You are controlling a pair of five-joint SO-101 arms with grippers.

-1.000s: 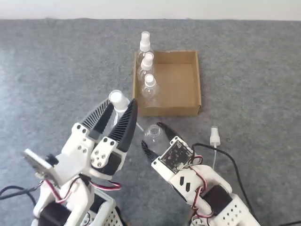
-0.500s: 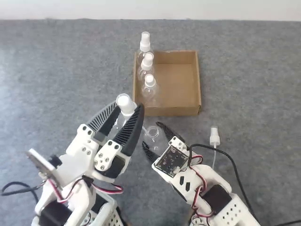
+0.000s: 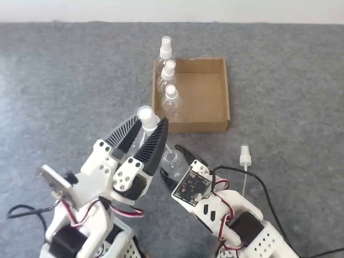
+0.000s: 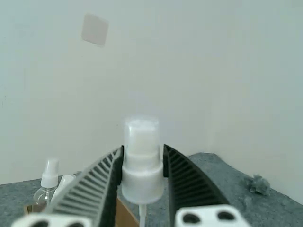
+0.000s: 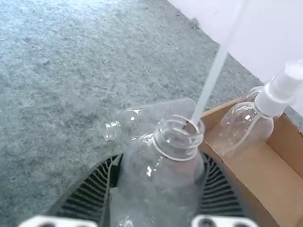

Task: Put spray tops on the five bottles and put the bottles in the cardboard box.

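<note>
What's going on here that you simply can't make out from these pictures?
- High view: the open bottle below its mouth, hidden inside the right gripper.
- Left wrist view: the spray top, its tube's lower end cut off by the picture's edge.
- High view: the rearmost bottle, its base behind the next capped bottle.

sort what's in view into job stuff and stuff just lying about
Job: held spray top, open bottle, spare spray top, lying bottle, capped bottles, cardboard box.
Lying about: lint clump, wall patch.
</note>
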